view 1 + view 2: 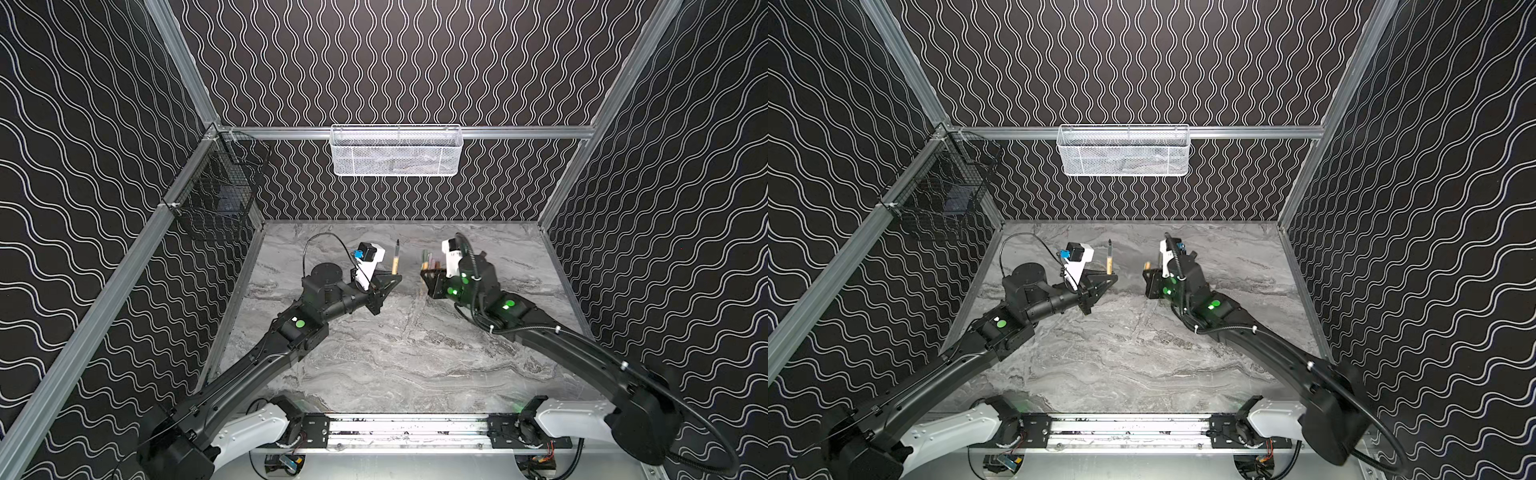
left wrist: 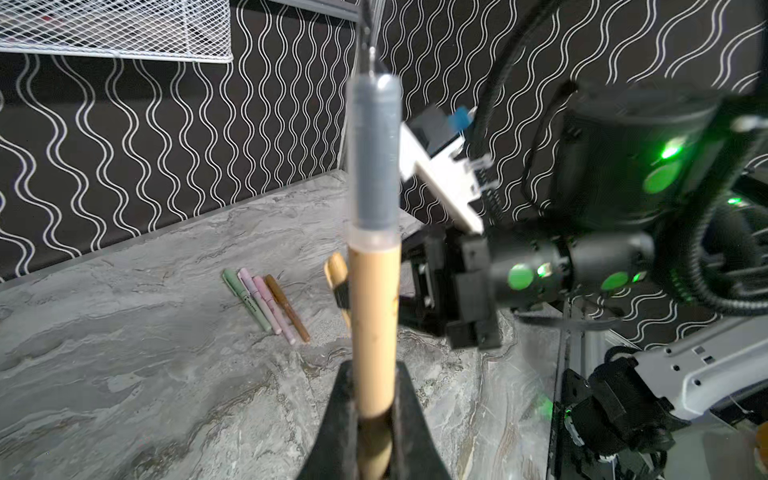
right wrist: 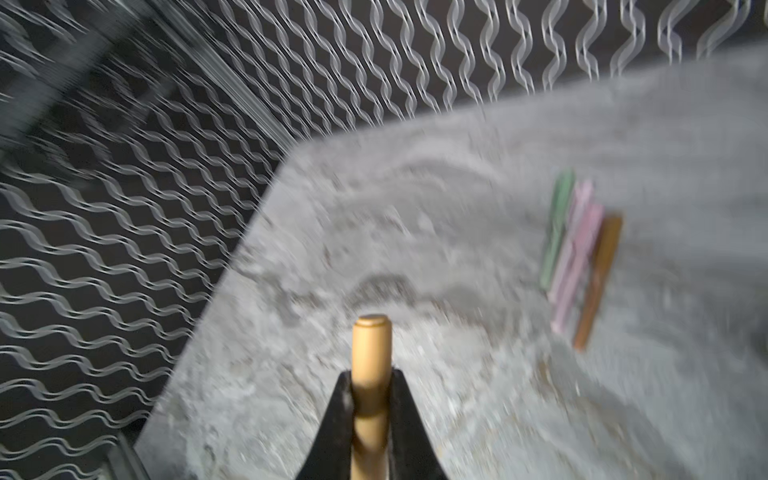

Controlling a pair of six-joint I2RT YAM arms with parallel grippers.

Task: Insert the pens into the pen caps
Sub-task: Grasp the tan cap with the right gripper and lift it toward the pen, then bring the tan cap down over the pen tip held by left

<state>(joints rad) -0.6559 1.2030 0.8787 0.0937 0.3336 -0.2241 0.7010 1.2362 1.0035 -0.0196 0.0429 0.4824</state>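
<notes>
My left gripper is shut on a tan-brown pen held upright, its grey section and thin dark tip pointing up. My right gripper is shut on a tan-brown pen cap, its rounded closed end sticking out past the fingers. The cap hangs a short way to the right of the pen, apart from it. The right wrist view is blurred.
Several pens, green, pink and brown, lie side by side on the marble table behind the right gripper; they look capped. A white mesh basket hangs on the back wall and a black wire basket on the left wall.
</notes>
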